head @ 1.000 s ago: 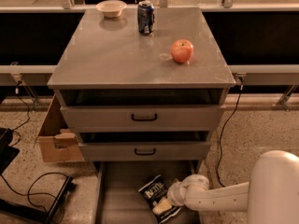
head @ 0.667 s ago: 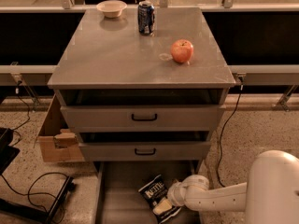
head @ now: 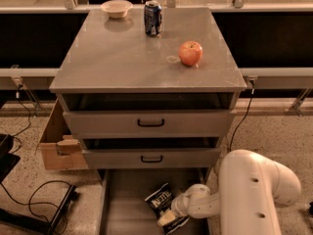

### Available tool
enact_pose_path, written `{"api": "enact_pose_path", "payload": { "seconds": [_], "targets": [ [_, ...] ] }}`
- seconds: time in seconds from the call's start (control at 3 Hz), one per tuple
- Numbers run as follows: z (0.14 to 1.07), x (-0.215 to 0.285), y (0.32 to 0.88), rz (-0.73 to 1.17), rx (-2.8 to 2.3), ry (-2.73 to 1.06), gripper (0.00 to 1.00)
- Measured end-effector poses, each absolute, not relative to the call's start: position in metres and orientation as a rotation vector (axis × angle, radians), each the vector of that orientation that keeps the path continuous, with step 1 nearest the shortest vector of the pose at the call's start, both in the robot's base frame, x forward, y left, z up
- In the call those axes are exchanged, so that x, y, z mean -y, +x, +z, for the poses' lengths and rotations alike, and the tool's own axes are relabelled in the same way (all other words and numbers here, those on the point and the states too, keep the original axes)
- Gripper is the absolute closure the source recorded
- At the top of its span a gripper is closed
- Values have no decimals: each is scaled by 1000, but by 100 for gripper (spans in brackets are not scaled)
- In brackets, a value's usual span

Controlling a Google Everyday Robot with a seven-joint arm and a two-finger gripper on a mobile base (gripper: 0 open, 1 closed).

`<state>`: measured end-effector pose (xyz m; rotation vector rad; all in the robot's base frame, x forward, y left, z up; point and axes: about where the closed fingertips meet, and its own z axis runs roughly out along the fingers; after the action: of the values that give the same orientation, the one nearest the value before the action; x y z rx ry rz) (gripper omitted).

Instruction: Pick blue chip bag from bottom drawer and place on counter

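The blue chip bag (head: 160,199) lies on the floor of the open bottom drawer (head: 122,209), right of the middle, its white label facing up. My gripper (head: 167,218) reaches in from the right over the middle of the bag, touching it. The white arm (head: 254,190) fills the lower right. The counter (head: 127,62) is the grey cabinet top above.
On the counter stand a blue soda can (head: 152,18), a red apple (head: 190,53) and a small bowl (head: 116,8). Two upper drawers with black handles (head: 150,123) are slightly open. A cardboard box (head: 58,146) and cables (head: 34,199) lie on the floor at left.
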<state>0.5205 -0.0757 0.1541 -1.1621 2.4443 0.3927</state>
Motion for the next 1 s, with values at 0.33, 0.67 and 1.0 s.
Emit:
{"api": "enact_pose_path", "payload": {
  "seconds": [0.33, 0.67, 1.0],
  "targets": [
    [123, 72, 517, 418, -2488, -1184, 18],
    [120, 74, 518, 412, -2486, -1207, 41],
    [119, 73, 517, 414, -2487, -1209, 64]
  ]
}}
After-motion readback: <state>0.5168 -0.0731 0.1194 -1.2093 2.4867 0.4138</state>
